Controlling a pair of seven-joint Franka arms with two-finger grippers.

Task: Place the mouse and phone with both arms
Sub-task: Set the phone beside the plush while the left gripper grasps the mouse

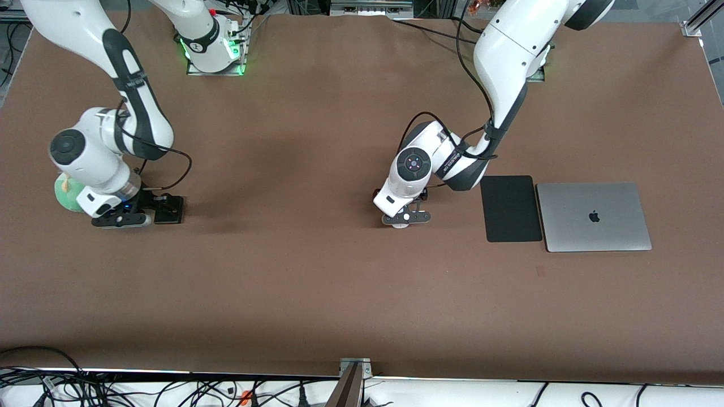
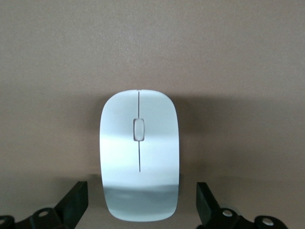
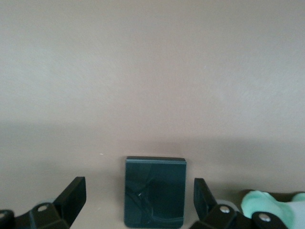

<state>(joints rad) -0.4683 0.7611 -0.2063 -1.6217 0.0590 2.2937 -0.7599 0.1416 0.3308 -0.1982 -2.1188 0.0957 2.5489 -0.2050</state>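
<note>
Only the left gripper low on the tabletop (image 1: 317,282)
Wrist views alone show the mouse (image 2: 139,155) and the phone (image 3: 155,192) lying between spread jaws, left gripper (image 2: 143,207) and right gripper (image 3: 139,200), untouched.

Glossy white plastic mouse (image 2: 139,155), shiny dark phone (image 3: 154,192) — both on a matt brown table (image 1: 317,282).

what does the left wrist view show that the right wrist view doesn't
Only the left wrist view shows the white mouse, lying on the table between the open fingers of the left gripper, untouched by either. Only the right wrist view shows the black phone, flat between the open fingers of the right gripper, plus part of a green soft object beside one finger. Both share the brown table and an open gripper straddling its item.
</note>
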